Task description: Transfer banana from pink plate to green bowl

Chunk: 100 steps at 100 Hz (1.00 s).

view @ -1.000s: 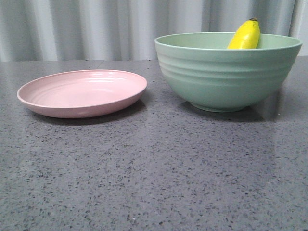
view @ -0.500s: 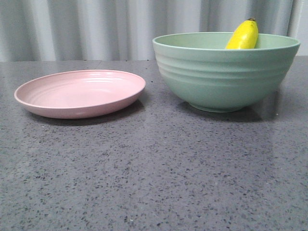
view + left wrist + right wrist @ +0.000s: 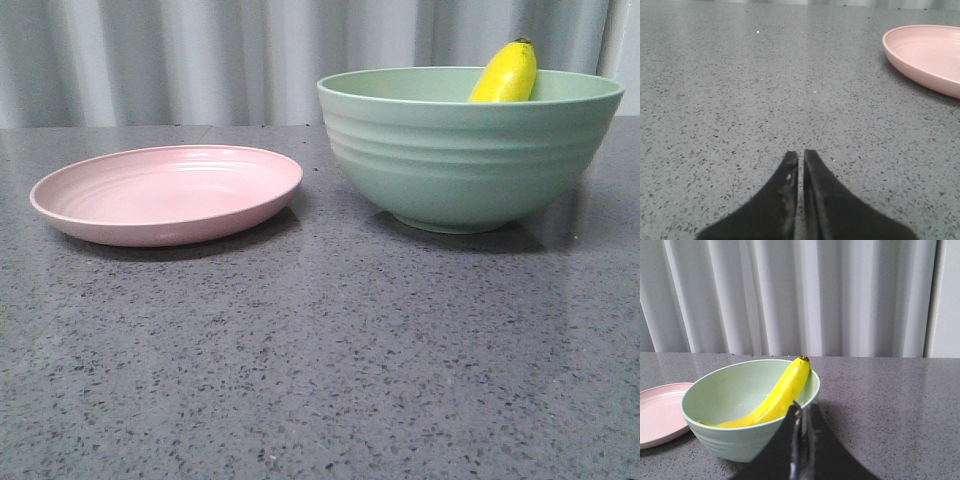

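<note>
The yellow banana lies inside the green bowl on the right, its dark stem end leaning over the far rim. The right wrist view shows the banana curving along the inside of the bowl. The pink plate sits empty to the left of the bowl, and its edge shows in the left wrist view. My left gripper is shut and empty over bare table, apart from the plate. My right gripper is shut and empty, just outside the bowl's rim.
The grey speckled table spreads in front of both dishes. A pale pleated curtain hangs behind the table's far edge. Neither arm shows in the front view.
The plate and bowl sit slightly further left in the front view than one second ago; nothing has moved in the last half second.
</note>
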Motion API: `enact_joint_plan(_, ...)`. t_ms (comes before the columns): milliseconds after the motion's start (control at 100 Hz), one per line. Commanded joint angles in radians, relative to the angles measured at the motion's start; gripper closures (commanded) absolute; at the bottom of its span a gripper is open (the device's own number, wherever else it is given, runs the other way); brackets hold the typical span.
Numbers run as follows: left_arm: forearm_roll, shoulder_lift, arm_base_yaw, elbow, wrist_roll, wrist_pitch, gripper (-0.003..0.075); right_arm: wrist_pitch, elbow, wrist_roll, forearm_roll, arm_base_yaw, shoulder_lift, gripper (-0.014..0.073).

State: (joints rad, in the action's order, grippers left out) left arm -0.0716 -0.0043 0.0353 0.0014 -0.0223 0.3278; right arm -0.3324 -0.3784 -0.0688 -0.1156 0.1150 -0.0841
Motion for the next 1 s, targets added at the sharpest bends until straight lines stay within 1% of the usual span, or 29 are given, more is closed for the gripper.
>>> enact_joint_plan(0, -0.010, -0.033, -0.003, 0.026, -0.010, -0.030, 0.0739, 0.079, -0.024, -0.011, 0.007, -0.007, -0.008, 0.0670)
enact_joint_plan(360, -0.010, -0.033, -0.003, 0.026, -0.010, -0.030, 0.0739, 0.079, -0.022, -0.011, 0.007, -0.007, -0.006, 0.0670)
enact_joint_plan(440, -0.010, -0.033, -0.003, 0.026, -0.010, -0.030, 0.0739, 0.127, 0.010, -0.011, 0.018, -0.008, -0.006, 0.0670)
enact_joint_plan(500, -0.010, -0.033, -0.003, 0.026, -0.010, -0.030, 0.0739, 0.183, 0.045, -0.011, 0.068, -0.019, -0.004, 0.0670)
enact_joint_plan(590, -0.010, -0.033, -0.003, 0.026, -0.010, -0.030, 0.0739, 0.276, 0.122, -0.011, 0.096, -0.063, 0.015, 0.0670)
enact_joint_plan(670, -0.010, -0.033, -0.003, 0.026, -0.010, -0.030, 0.0739, 0.338, 0.200, 0.042, 0.096, -0.122, 0.054, 0.0670)
enact_joint_plan(740, -0.010, -0.033, -0.003, 0.026, -0.010, -0.030, 0.0739, 0.351, 0.257, 0.092, 0.096, -0.175, 0.095, 0.0670)
enact_joint_plan(830, -0.010, -0.033, -0.003, 0.026, -0.010, -0.030, 0.0739, 0.355, 0.307, 0.100, 0.096, -0.232, 0.114, 0.0670)
enact_joint_plan(990, -0.010, -0.033, -0.003, 0.026, -0.010, -0.030, 0.0739, 0.358, 0.391, 0.102, 0.096, -0.254, 0.111, 0.0670)
